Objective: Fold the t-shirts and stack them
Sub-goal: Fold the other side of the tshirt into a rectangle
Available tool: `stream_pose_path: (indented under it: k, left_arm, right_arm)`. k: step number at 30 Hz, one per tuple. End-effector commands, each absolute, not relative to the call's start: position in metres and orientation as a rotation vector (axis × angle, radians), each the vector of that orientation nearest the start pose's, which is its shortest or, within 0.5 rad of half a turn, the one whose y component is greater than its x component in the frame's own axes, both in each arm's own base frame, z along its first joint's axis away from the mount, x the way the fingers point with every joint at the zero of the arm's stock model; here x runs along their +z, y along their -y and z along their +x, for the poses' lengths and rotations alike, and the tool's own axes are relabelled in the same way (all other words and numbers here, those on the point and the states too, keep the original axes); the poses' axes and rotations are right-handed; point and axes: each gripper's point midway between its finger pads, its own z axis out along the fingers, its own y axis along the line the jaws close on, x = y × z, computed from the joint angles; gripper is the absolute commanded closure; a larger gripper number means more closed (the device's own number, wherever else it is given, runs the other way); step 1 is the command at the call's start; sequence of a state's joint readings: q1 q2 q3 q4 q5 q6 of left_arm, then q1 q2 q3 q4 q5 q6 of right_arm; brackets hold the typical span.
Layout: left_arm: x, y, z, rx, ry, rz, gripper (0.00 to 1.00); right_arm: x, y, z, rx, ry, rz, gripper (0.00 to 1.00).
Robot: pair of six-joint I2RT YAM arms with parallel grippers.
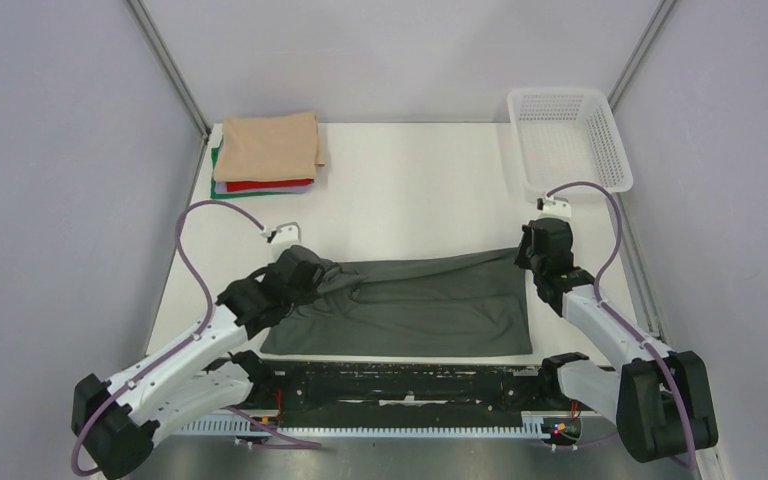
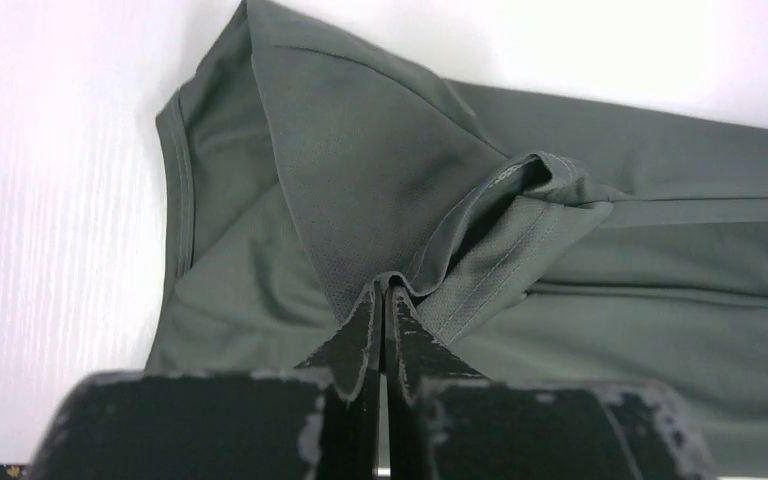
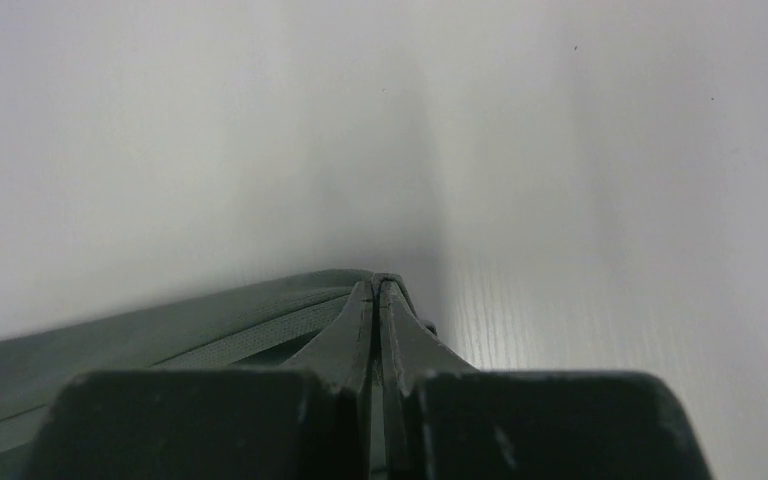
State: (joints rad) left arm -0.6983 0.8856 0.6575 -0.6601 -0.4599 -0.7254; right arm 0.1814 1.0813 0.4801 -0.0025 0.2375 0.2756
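At the table's far left corner we see a folded tan cloth t-shirt [image 1: 268, 146] topping a stack. The red t-shirt [image 1: 260, 185] and the green t-shirt [image 1: 215, 185] under it show only as thin edges.

The left gripper [image 2: 381, 288] is clenched on a bunched fold at the left end of the dark charcoal-grey cloth t-shirt [image 1: 420, 305]. From above, its own wrist hides the fingertips. This shirt lies across the near half of the white table [image 1: 410, 190], its near edge just beside the black rail [image 1: 410, 382].

The right gripper [image 3: 378, 284] grasps the shirt's far right edge. Its wrist view gives only a blurred sliver of cloth.

A white plastic lattice basket [image 1: 570, 135] sits at the far right corner. Bare table lies open between the shirt and the far edge. Plain grey walls [image 1: 60, 180] close in the left, far and right sides.
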Motion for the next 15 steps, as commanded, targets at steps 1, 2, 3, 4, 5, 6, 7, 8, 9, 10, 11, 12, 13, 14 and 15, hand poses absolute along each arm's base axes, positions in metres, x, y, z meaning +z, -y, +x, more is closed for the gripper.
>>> stream_pose_path:
  k: [1, 2, 3, 4, 5, 6, 7, 8, 9, 10, 11, 12, 13, 14, 15]
  left_arm:
    - [0.109, 0.110, 0.193, -0.222, -2.342, -0.370, 0.98]
    - [0.110, 0.111, 0.189, -0.239, -2.342, -0.376, 0.98]
    - [0.110, 0.111, 0.186, -0.258, -2.342, -0.384, 0.98]
    - [0.110, 0.111, 0.182, -0.266, -2.347, -0.393, 0.98]
    - [0.109, 0.112, 0.178, -0.279, -2.355, -0.399, 0.98]
    - [0.107, 0.114, 0.175, -0.292, -2.363, -0.401, 0.98]
    - [0.105, 0.114, 0.172, -0.297, -2.377, -0.404, 0.98]
    - [0.102, 0.116, 0.168, -0.303, -2.393, -0.410, 0.98]
    - [0.099, 0.116, 0.164, -0.303, -2.408, -0.408, 0.98]
    - [0.096, 0.116, 0.160, -0.296, -2.427, -0.414, 0.98]
    - [0.093, 0.115, 0.155, -0.286, -2.444, -0.414, 0.98]
    - [0.091, 0.114, 0.151, -0.273, -2.459, -0.419, 0.98]
    - [0.088, 0.111, 0.146, -0.255, -2.480, -0.422, 0.98]
    - [0.086, 0.109, 0.142, -0.246, -2.492, -0.424, 0.98]
    - [0.084, 0.107, 0.138, -0.236, -2.507, -0.424, 0.97]
  right_arm:
    - [0.079, -0.025, 0.302, -0.009, -2.167, 0.217, 1.00]
    - [0.078, -0.025, 0.301, -0.004, -2.170, 0.214, 1.00]
    - [0.076, -0.026, 0.299, 0.000, -2.174, 0.211, 1.00]
    - [0.075, -0.026, 0.298, 0.001, -2.176, 0.210, 0.99]
    - [0.073, -0.026, 0.297, 0.005, -2.180, 0.209, 0.99]
    - [0.072, -0.027, 0.296, 0.006, -2.184, 0.207, 0.99]
    - [0.071, -0.027, 0.295, 0.006, -2.186, 0.207, 0.99]
    - [0.070, -0.026, 0.294, 0.003, -2.186, 0.208, 0.99]
    - [0.070, -0.026, 0.294, 0.005, -2.185, 0.208, 0.99]
    - [0.069, -0.026, 0.293, 0.004, -2.186, 0.207, 0.99]
    - [0.069, -0.025, 0.292, 0.002, -2.186, 0.207, 0.98]
    - [0.068, -0.025, 0.291, 0.000, -2.186, 0.206, 0.98]
    - [0.067, -0.024, 0.289, -0.002, -2.189, 0.207, 0.98]
    - [0.066, -0.024, 0.288, -0.004, -2.190, 0.207, 0.96]
    - [0.063, -0.024, 0.285, -0.003, -2.198, 0.209, 0.96]
